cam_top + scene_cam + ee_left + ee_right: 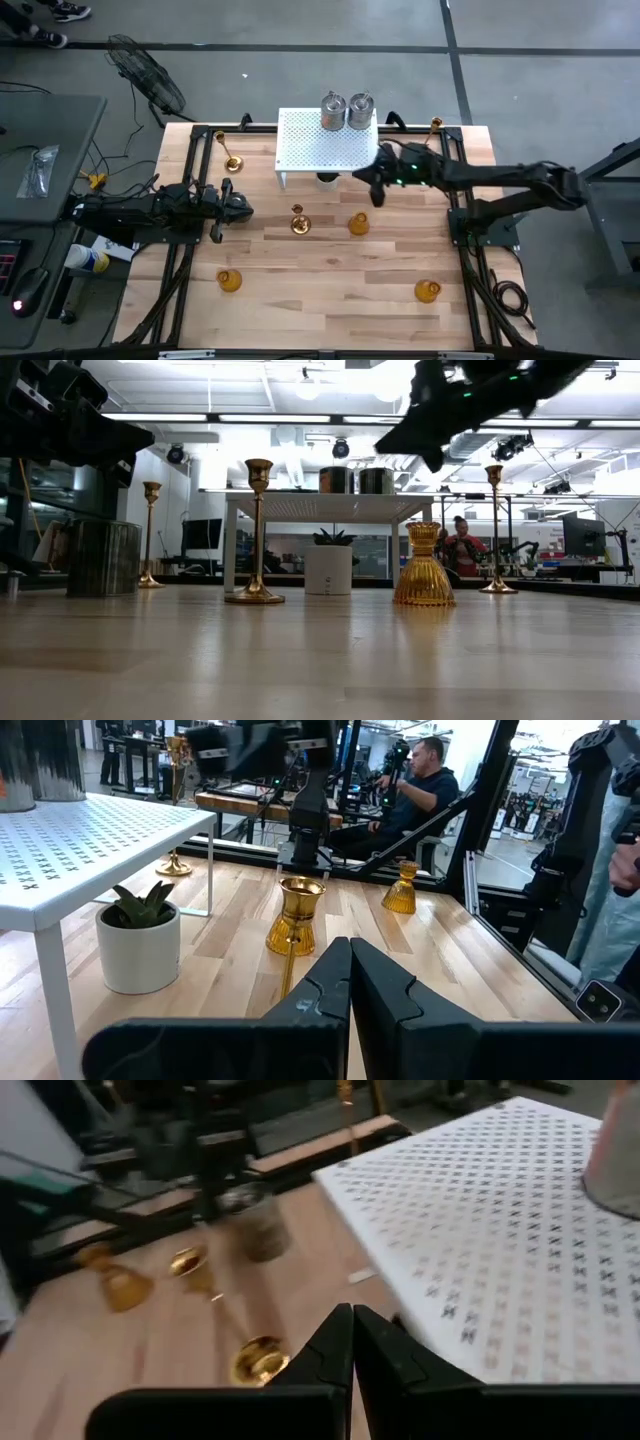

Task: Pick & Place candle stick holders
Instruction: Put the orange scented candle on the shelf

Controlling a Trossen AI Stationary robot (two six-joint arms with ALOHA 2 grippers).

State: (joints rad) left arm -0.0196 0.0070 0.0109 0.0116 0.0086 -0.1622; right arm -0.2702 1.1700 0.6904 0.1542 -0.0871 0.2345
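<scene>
High view: candle stick holders spread over the wooden tabletop [330, 290]. Two silvery jar holders [346, 110] sit on the white rack [320, 150] at its far edge. A gold candlestick [298, 222] & an amber holder [359, 224] are mid-table, two more amber ones nearer the front, slim gold ones at the far corners. Left gripper [243, 205] sits left of centre, jaws pressed together, empty. Right gripper [377, 193] hangs by the rack's front right corner, jaws likewise together, nothing held.

Low view: gold stick [256, 530] is tall on a small round base, prob. tips easily; best taken at the stem, low-ish. The amber one [423, 565] is squat & ribbed, looks like glass, so slippery & breakable; take the narrow neck.

Left wrist view: amber holder [299, 915] ahead of the shut jaws, a potted plant [140, 940] under the rack.

Right wrist view: blurred; rack top beside the shut jaws, gold base [258, 1360] below.
</scene>
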